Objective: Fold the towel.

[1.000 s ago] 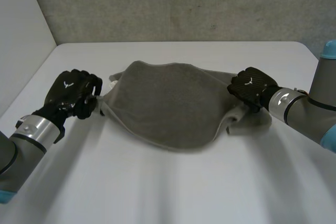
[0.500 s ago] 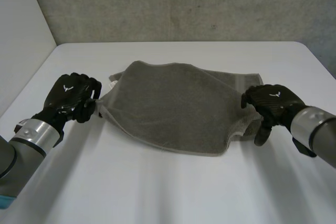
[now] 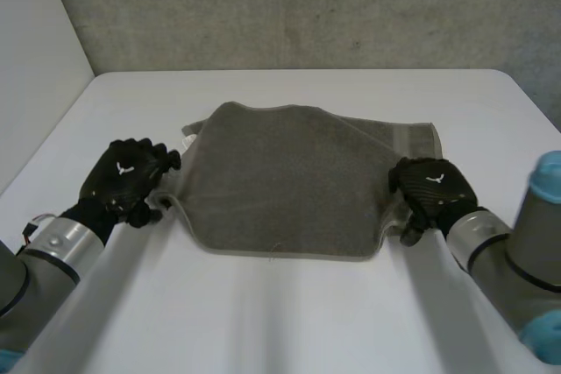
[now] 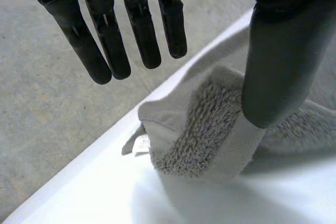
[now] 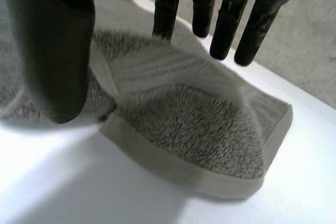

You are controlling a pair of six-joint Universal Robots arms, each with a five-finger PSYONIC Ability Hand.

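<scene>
Since a second ago the towel [image 3: 289, 181] has dropped from a sagging drape to lying flat mid-surface [image 3: 280, 321], and the right hand [image 3: 431, 192] has shifted to the near right corner. Left hand [image 3: 127, 177] is at the left edge: fingers straight and spread, nothing gripped, only the thumb resting on the turned-up corner. Right hand is likewise slack, with fingers straight over the cloth and no pinch. Probably both let go to leave the fold lying, ends steadied. Towel is grey terry, doubled over, with the under layer peeking out far right and a small white tag [image 3: 187, 139] at the left corner.
</scene>
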